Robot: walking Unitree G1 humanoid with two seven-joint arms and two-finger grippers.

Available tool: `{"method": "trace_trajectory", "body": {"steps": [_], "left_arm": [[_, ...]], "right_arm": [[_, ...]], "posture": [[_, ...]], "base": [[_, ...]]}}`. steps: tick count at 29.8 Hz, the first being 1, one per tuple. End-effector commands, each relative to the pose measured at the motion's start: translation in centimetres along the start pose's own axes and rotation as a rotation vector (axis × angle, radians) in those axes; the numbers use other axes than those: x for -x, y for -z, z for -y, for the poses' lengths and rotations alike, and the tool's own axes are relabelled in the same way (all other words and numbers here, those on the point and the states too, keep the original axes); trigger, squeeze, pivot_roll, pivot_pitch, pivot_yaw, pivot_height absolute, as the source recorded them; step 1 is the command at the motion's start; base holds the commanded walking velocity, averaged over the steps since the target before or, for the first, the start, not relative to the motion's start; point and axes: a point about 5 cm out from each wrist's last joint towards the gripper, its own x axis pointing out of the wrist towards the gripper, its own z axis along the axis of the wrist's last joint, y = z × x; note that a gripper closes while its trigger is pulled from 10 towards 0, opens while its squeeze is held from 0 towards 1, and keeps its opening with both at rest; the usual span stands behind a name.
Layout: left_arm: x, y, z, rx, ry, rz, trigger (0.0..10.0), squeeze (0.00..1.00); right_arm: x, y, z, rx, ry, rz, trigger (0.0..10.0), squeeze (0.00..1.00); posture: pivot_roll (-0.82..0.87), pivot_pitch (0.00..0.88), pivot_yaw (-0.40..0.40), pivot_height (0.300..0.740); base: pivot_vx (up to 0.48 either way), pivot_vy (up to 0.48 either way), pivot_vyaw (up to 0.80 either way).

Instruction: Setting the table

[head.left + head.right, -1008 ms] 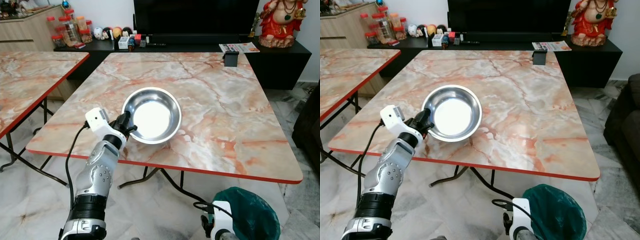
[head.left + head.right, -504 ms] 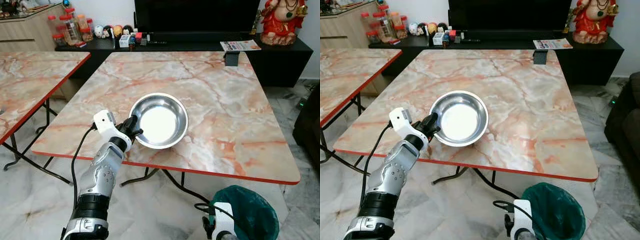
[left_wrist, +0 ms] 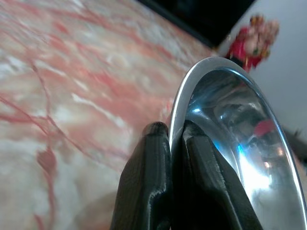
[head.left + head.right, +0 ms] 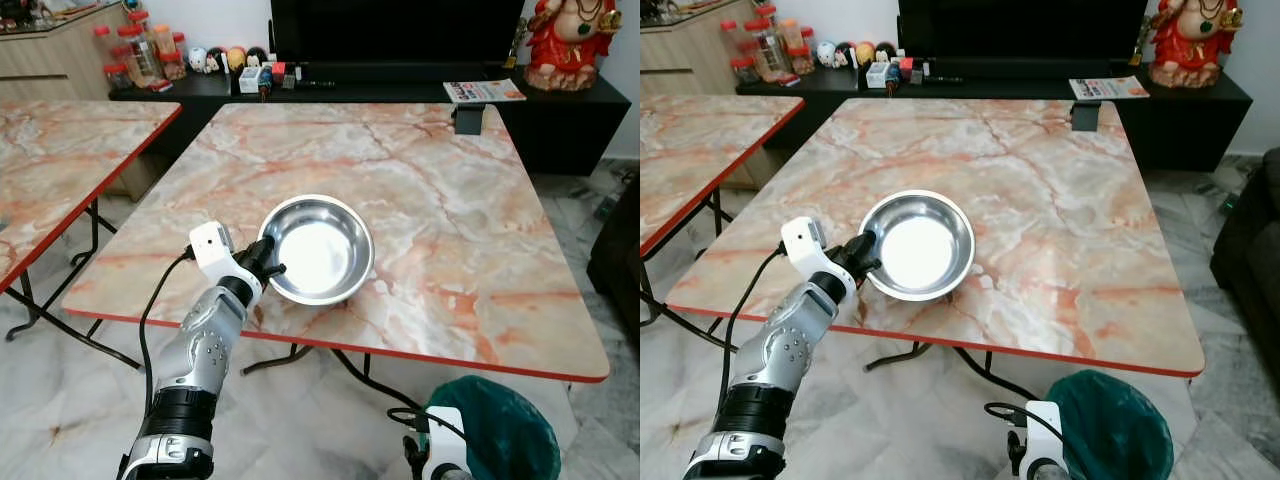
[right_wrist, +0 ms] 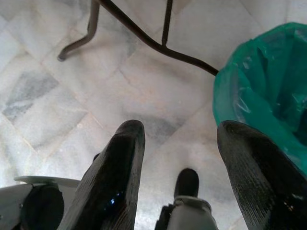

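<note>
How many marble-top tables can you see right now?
2: the main table ahead, where the left gripper holds a steel bowl by its rim, and a second table to the robot's left.

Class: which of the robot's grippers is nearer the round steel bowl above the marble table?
Left. The left gripper is clamped on the round steel bowl at its near-left rim. The right gripper hangs open below the table edge, over the floor beside the green-lined bin.

A marble-patterned table (image 4: pixel 430 210) with a red edge has a steel bowl (image 4: pixel 316 248) held above it near its front left, and a small dark holder (image 4: pixel 467 119) is sitting at the far edge.
</note>
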Motion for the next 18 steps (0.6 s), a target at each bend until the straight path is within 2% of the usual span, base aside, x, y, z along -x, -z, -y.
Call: {"method": "trace_trajectory", "body": {"steps": [1, 2, 6, 8, 10, 18], "left_arm": [[-0.6, 0.7, 0.9, 0.003, 0.034, -0.056, 10.0, 0.0], [-0.6, 0.7, 0.9, 0.003, 0.034, -0.056, 10.0, 0.0], [-1.7, 0.3, 1.7, 0.089, 0.028, -0.045, 10.0, 0.0], [-1.9, 0.2, 1.8, 0.1, 0.019, -0.044, 10.0, 0.0], [-2.5, 0.0, 1.9, 0.15, 0.001, -0.04, 10.0, 0.0], [-2.6, -0.2, 1.0, 0.208, -0.078, -0.044, 10.0, 0.0]], "right_arm": [[0.0, 0.3, -0.2, -0.002, 0.0, -0.01, 10.0, 0.0], [0.0, 0.3, -0.2, -0.002, 0.0, -0.01, 10.0, 0.0], [0.1, 0.3, -0.3, -0.005, 0.0, -0.01, 10.0, 0.0], [0.1, 0.3, -0.3, -0.006, 0.001, -0.01, 10.0, 0.0], [0.1, 0.4, -0.3, -0.01, 0.004, -0.009, 10.0, 0.0], [0.1, 0.6, -0.1, -0.021, 0.013, -0.012, 10.0, 0.0]], "posture": [[0.05, 0.0, 0.071, 0.74], [0.05, 0.0, 0.071, 0.74], [0.04, 0.0, 0.077, 0.74], [0.04, 0.0, 0.078, 0.74], [0.03, 0.0, 0.084, 0.74], [0.02, 0.003, 0.09, 0.74]], "base": [[0.266, 0.0, 0.0], [0.266, 0.0, 0.0], [0.263, 0.0, 0.0], [0.0, 0.0, 0.0], [0.0, 0.0, 0.0], [0.0, 0.0, 0.0]]}}
